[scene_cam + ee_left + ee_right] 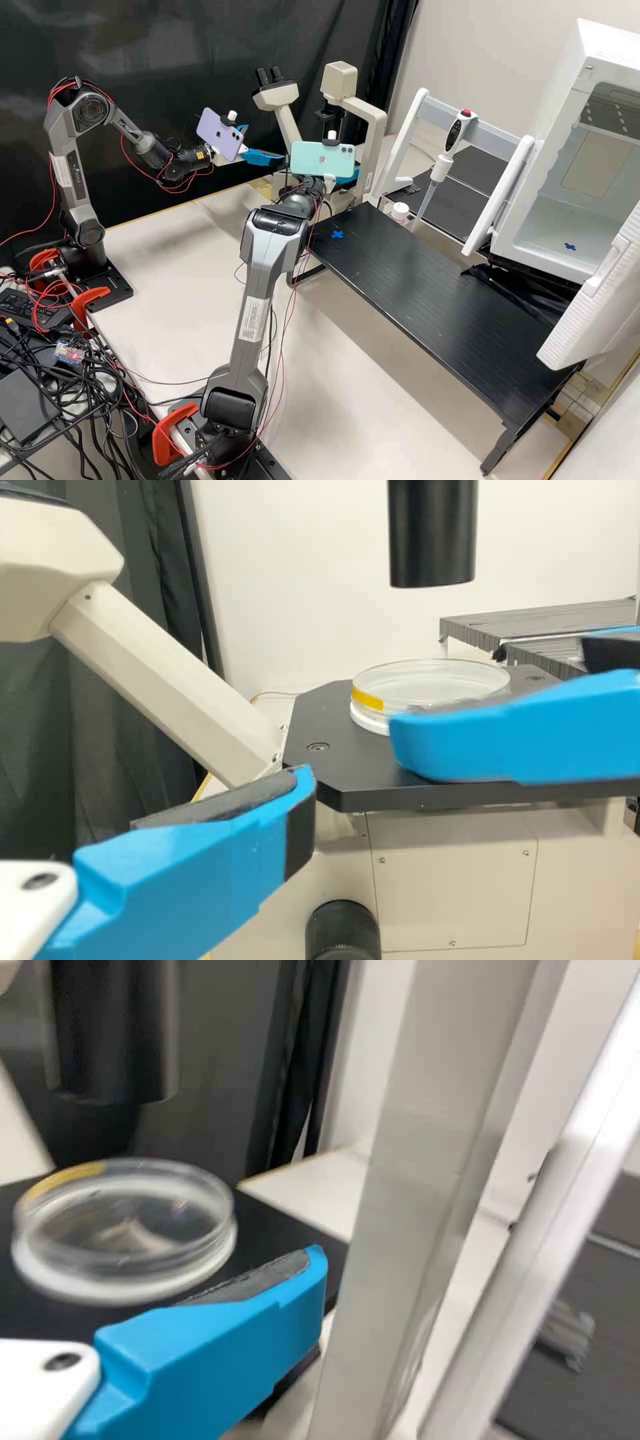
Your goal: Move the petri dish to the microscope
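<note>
From my remote seat, the largest thing I see is the white cabinet [567,193], well to the right of the microscope, its interior exposed and a blue cross on its floor. The black raised shelf [427,287] runs from near the microscope [373,120] toward the cabinet.

My left gripper [267,143] is at the microscope's left side, fingers spread, grasping nothing. My right gripper [348,175] is at the microscope's stage, also released, with one finger [220,1360] beside the dish.

The pipette [441,167] is upright to the right of the microscope. The petri dish [125,1220] lies flat on the microscope's stage, below the black cylinder [432,535]; it is clear, on a white round base, with a yellow strip on its side. I can't make out its contents. The small white-capped jar [400,212] is right of the microscope, past the shelf's edge; what it contains I can't tell.
</note>
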Tool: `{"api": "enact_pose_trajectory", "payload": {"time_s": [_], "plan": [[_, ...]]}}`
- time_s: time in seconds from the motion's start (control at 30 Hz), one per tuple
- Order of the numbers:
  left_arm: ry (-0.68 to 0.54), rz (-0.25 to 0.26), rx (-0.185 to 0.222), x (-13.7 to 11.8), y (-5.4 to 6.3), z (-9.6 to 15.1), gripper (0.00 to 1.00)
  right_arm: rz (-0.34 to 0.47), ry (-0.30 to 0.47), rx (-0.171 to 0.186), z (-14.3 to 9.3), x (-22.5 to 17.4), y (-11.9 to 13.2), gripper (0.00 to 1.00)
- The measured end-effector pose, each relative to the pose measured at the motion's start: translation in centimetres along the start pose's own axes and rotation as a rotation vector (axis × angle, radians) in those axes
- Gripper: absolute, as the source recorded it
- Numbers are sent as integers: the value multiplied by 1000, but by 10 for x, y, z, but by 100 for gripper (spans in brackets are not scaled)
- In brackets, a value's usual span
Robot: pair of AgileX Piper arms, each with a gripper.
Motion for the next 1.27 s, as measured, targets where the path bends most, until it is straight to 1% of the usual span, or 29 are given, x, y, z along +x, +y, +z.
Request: {"api": "enact_pose_trajectory", "payload": {"time_s": [0.03, 0.07, 0.1, 0.17, 0.23, 0.3, 0.37, 0.43, 0.47, 0.53, 0.63, 0.67, 0.7, 0.73, 0.87, 0.93, 1.0, 1.07, 1.1, 1.2, 1.27], "plan": [[0, 0, 0, 0, 0, 0, 100, -9, 29, -31, -3, -13, 0, 100], [0, 0, 0, 0, 0, 0, 100, -13, 41, -36, -4, -20, 0, 100], [0, 0, 0, 0, 0, 0, 100, -20, 70, -55, -7, -33, 0, 100], [0, 0, 0, 0, 0, 0, 100, -10, 129, -77, -13, -58, 4, 100], [0, 0, 0, 0, 0, 0, 100, 10, 177, -73, -16, -78, 4, 100], [0, 0, 0, 0, 0, 0, 100, 53, 230, -79, -17, -99, 10, 100], [0, 0, 0, 0, 0, 0, 100, 96, 260, -77, -15, -118, 14, 100], [0, 0, 0, 0, 0, 0, 100, 156, 290, -79, -9, -142, 21, 100], [0, 0, 0, 0, 0, 0, 100, 200, 307, -81, -5, -158, 27, 100], [0, 0, 0, 0, 0, 0, 100, 257, 328, -76, 0, -177, 33, 100], [0, 0, 0, 0, 0, 0, 100, 392, 369, -51, 14, -216, 46, 100], [0, 0, 0, 0, 0, 0, 100, 432, 368, -43, 20, -228, 48, 100], [0, 0, 0, 0, 0, 0, 100, 451, 367, -44, 24, -233, 49, 100], [0, 0, 0, 0, 0, 0, 100, 481, 359, -41, 30, -242, 49, 100], [0, 0, 0, 0, 0, 0, 100, 504, 285, -23, 51, -258, 42, 100], [0, 0, 0, 0, 0, 0, 100, 514, 219, -1, 64, -265, 37, 100], [0, 0, 0, 0, 0, 0, 100, 548, 110, 20, 81, -273, 33, 100], [0, 0, 0, 0, 0, 0, 100, 570, 39, 38, 93, -277, 31, 100], [0, 0, 0, 0, 0, 0, 100, 584, -10, 54, 102, -281, 30, 100], [0, 0, 0, 0, 0, 0, 100, 599, -96, 70, 119, -288, 28, 100], [0, 0, 0, 0, 0, 0, 100, 617, -148, 94, 130, -294, 29, 100]]}}
